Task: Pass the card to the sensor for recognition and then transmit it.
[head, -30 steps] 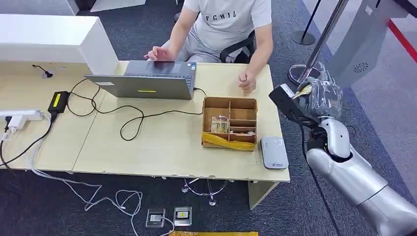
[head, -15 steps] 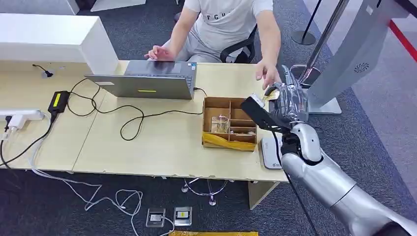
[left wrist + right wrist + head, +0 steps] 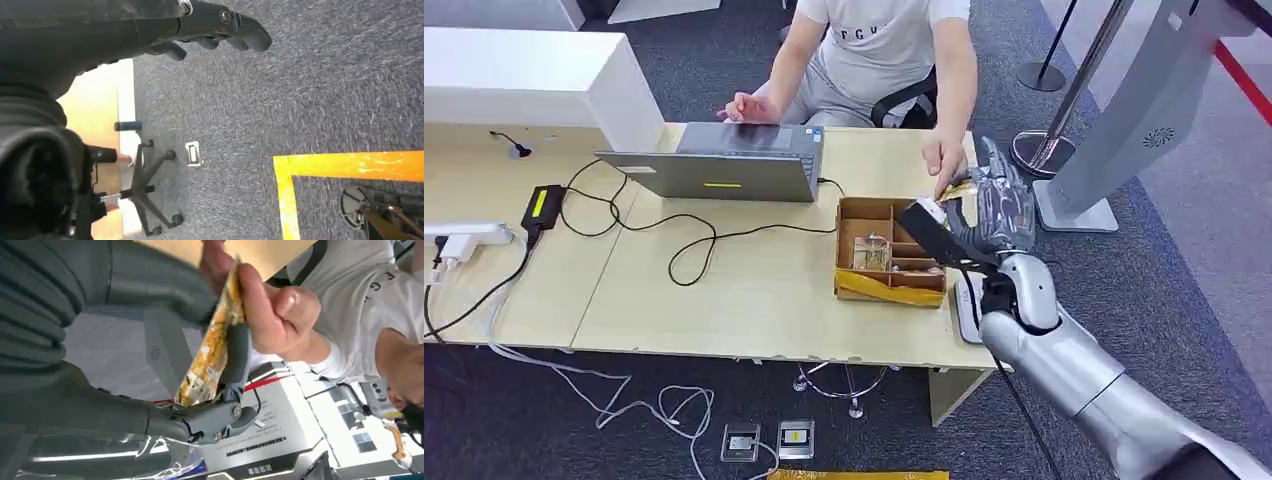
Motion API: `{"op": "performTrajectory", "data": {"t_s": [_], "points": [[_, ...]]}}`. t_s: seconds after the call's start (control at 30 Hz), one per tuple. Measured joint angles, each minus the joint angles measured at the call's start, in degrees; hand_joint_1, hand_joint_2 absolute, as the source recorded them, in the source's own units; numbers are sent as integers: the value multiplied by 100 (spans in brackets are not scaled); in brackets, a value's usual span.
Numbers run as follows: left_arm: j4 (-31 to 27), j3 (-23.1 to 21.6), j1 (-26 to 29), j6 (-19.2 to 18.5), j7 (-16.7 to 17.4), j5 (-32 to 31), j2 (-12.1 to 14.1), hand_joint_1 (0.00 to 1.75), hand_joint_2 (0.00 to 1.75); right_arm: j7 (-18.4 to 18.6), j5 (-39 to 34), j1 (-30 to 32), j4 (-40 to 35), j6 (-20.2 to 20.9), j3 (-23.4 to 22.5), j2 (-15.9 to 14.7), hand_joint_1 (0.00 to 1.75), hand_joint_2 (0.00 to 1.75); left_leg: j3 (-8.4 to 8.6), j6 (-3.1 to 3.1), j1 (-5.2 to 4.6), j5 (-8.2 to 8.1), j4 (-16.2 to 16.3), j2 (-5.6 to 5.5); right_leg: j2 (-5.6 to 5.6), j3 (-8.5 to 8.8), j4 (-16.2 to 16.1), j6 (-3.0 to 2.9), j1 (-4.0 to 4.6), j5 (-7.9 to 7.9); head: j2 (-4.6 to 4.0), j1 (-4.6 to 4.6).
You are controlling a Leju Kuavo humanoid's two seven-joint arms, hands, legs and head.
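Note:
The card [image 3: 957, 190], a gold-patterned one, is held by my right hand [image 3: 1002, 208] above the right end of the table, just past the cardboard box. A person's hand [image 3: 944, 158] reaches over from the far side and pinches the card's upper end. The right wrist view shows the card [image 3: 210, 350] pressed between my dark fingers [image 3: 234, 352] and my grey thumb, with the person's hand [image 3: 270, 305] gripping its far end. The grey sensor [image 3: 965, 300] lies flat at the table's right front corner, partly hidden behind my forearm. My left hand [image 3: 215, 22] hangs over carpet, holding nothing.
A compartmented cardboard box [image 3: 889, 290] stands left of the sensor. An open laptop [image 3: 724, 170] and black cables [image 3: 694, 245] lie mid-table. The seated person [image 3: 884, 50] is at the far side. A grey kiosk [image 3: 1124, 110] and a stanchion base [image 3: 1039, 150] stand to the right.
My right arm has swung left from beside the table to above its right end, carrying the card. The person's hand lifted from the table and took hold of the card.

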Motion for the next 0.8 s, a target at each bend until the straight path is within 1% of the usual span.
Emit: {"op": "performTrajectory", "data": {"t_s": [0.1, 0.33, 0.4, 0.53, 0.67, 0.8], "points": [[0, 0, 3, 0, 0, -2, 2, 0, 0, -74, -31, 25, 81, -39, -4, 4, 0, 175, -1, 0, 0, 0, 0, 0, 0, 0, 0, 0, 0, 0, 0, 0], [0, 0, 3, -11, 0, -26, 4, 0, 0, -24, 155, 86, 169, 41, -7, 13, 0, 175, 0, 0, 0, 0, 0, 1, 1, -1, 0, 0, 0, 0, 0, 0], [0, 0, 3, -20, 0, -35, 4, 0, 0, 35, 210, 98, 169, 142, -7, 7, 0, 175, 0, -1, 0, 0, 0, 2, 2, -3, 0, 0, 0, 0, 0, -2], [0, 0, 8, -50, 0, -72, 4, 0, 0, 302, 514, 111, 140, 413, -7, -48, 0, 175, 1, -1, 0, 0, 0, 2, 2, -4, -1, 0, 0, 0, 0, 0], [0, 0, 15, -48, 0, -74, 17, 0, 0, 548, 786, 155, -52, 766, -35, -212, 0, 175, 3, -1, 0, 0, 1, 3, 3, -4, -1, 0, 0, 0, 0, 0], [0, 0, 17, -39, 0, -92, 59, 0, 0, 770, 1174, 270, -391, 1154, -59, -464, 0, 175, 2, -1, -1, 0, 1, 2, 2, -4, -1, 0, -1, 0, 0, 0]]}}
